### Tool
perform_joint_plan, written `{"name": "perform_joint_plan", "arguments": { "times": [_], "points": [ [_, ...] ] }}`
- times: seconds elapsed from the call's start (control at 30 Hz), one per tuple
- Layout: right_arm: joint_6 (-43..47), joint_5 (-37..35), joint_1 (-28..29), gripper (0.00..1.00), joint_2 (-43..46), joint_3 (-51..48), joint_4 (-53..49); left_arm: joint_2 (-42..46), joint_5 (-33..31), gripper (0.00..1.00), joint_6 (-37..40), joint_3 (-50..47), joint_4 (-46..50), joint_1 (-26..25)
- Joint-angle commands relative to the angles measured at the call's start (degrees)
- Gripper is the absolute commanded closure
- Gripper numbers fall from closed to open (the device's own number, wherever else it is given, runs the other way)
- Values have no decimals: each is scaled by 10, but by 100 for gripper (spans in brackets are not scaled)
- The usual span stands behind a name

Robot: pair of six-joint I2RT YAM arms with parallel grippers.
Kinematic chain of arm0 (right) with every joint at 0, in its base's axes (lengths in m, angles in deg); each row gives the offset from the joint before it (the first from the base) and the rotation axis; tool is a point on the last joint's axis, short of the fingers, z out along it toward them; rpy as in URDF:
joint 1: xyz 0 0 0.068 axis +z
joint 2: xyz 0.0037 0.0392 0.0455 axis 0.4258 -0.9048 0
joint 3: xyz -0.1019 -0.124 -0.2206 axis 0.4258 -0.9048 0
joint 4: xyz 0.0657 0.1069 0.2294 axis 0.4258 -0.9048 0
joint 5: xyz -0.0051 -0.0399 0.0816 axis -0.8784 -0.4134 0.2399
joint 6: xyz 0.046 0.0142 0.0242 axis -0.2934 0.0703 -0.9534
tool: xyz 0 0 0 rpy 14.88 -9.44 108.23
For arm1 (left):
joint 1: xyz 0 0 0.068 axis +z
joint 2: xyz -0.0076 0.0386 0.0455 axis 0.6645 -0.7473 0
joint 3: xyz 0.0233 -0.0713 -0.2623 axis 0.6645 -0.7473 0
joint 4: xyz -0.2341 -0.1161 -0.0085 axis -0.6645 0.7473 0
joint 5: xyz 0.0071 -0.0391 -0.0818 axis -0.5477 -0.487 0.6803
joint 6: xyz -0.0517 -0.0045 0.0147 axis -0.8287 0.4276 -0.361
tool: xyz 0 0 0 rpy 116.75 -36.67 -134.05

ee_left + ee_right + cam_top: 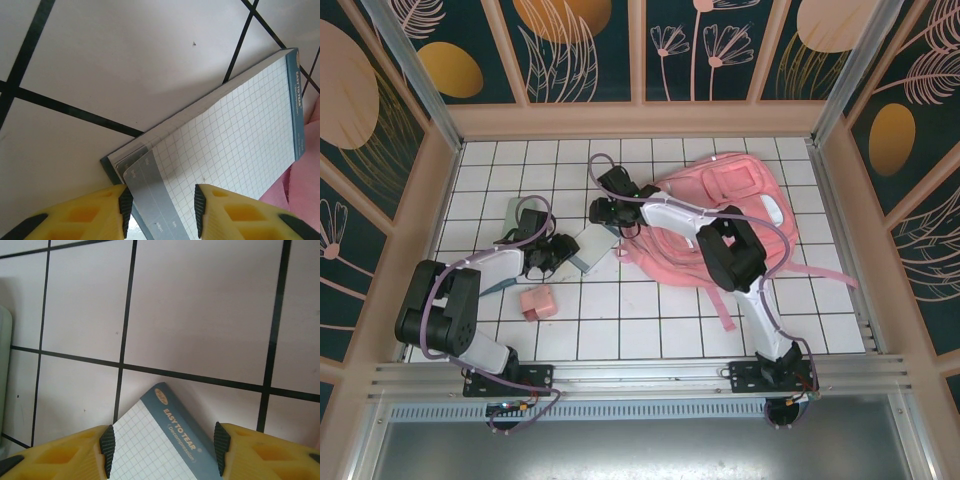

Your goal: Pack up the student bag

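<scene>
Left end effector (161,207) and right end effector (162,450), both agape, straddle notepad (225,145) ends ungripped, likely readying lift toward student bag (720,210)

So the right tool (162,450) is low over the white tiled worktop (200,315), with its yellow fingers (60,457) either side of one corner of a grid-paper notepad (145,455). The pad's blue strip reads "EASY TO TEAR". Can't tell if the pads actually pinch it. There's a pale greenish thing (4,370) at the left edge.
</scene>
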Motion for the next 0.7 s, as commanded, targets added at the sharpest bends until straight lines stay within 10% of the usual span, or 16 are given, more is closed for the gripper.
{"name": "perform_joint_plan", "arguments": {
  "times": [0.0,0.67],
  "points": [
    [25,4,-2,42,-34,10,-43,-19,-16,60,-5,-12,16,-4],
    [79,52,8,42,-95,33,-163,-31,-48,60,-2,-6,21,-4]
  ]
}}
